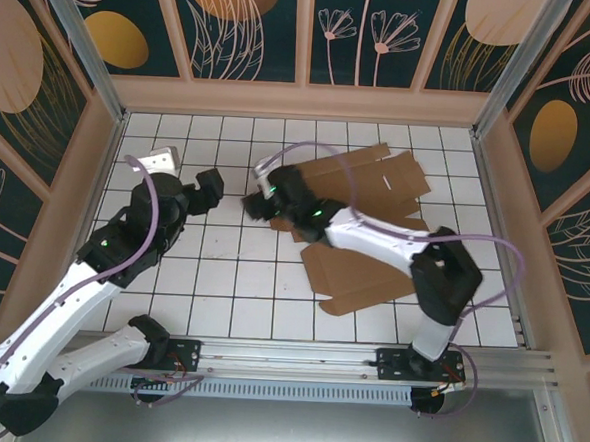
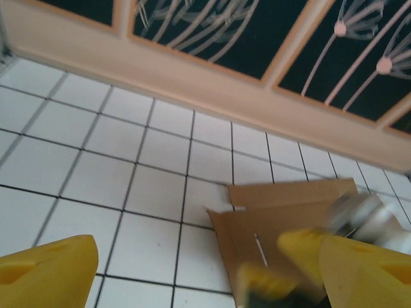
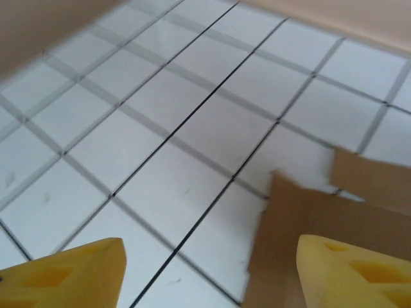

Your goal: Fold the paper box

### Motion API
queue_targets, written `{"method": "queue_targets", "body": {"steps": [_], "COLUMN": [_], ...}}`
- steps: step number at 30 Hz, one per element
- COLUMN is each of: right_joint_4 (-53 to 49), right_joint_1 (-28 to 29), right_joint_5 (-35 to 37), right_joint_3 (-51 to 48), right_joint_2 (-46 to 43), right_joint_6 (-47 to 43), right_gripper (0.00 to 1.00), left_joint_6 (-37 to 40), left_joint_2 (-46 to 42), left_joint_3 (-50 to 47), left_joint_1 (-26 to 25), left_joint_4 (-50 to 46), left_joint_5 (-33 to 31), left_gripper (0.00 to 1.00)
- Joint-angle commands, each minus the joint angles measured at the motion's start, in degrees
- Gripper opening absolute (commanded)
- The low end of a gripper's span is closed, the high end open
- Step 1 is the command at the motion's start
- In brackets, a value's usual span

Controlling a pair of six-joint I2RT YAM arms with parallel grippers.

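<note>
The paper box (image 1: 364, 277) lies flat and unfolded on the white tiles, right of centre, with its flaps spread toward the back. My right gripper (image 1: 259, 207) reaches across the sheet to its left edge. In the right wrist view this gripper (image 3: 212, 247) is open; one yellow finger (image 3: 350, 273) is over the cardboard corner (image 3: 308, 218), the other over bare tile. My left gripper (image 1: 212, 189) hovers just left of the box, open with nothing between its fingers (image 2: 48, 273). The left wrist view shows the box's corner (image 2: 266, 208) and the blurred right gripper (image 2: 298, 256) above it.
Wooden walls with dark patterned panels (image 1: 252, 23) enclose the tiled floor on three sides. An aluminium rail (image 1: 297, 356) runs along the near edge by the arm bases. Bare tiles (image 1: 231, 277) lie left of the cardboard.
</note>
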Motion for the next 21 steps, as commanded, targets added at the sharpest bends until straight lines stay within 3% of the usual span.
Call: {"method": "queue_targets", "body": {"steps": [1, 3, 7, 13, 18, 21], "right_joint_4": [0.5, -2.5, -12.0, -20.9, -18.6, -15.4], "right_joint_1": [-6.5, -9.5, -15.1, -17.0, -16.0, -15.5], "right_joint_5": [-3.0, -1.5, 1.6, 2.6, -4.0, -9.6], "right_joint_3": [-5.2, -8.4, -12.3, -15.6, -19.7, -20.4], "right_joint_2": [-4.9, -6.1, -6.7, -3.3, -1.0, 0.8], "right_joint_6": [9.6, 9.5, 14.3, 16.3, 18.1, 21.3], "right_gripper": [0.57, 0.43, 0.01, 0.00, 0.00, 0.00], "left_joint_6": [-0.1, -1.0, -2.5, -6.1, -6.1, -5.4], "left_joint_2": [2.5, 3.9, 7.7, 16.3, 18.8, 18.8], "left_joint_3": [-2.4, -5.8, -9.5, -12.8, -14.3, -13.8], "left_joint_1": [0.3, 0.3, 0.3, 0.3, 0.4, 0.3], "left_joint_4": [3.5, 5.5, 9.0, 16.8, 20.5, 19.7], "left_joint_5": [7.4, 10.9, 17.5, 28.1, 30.7, 30.0], "left_gripper": [0.87, 0.85, 0.80, 0.62, 0.49, 0.47]}}
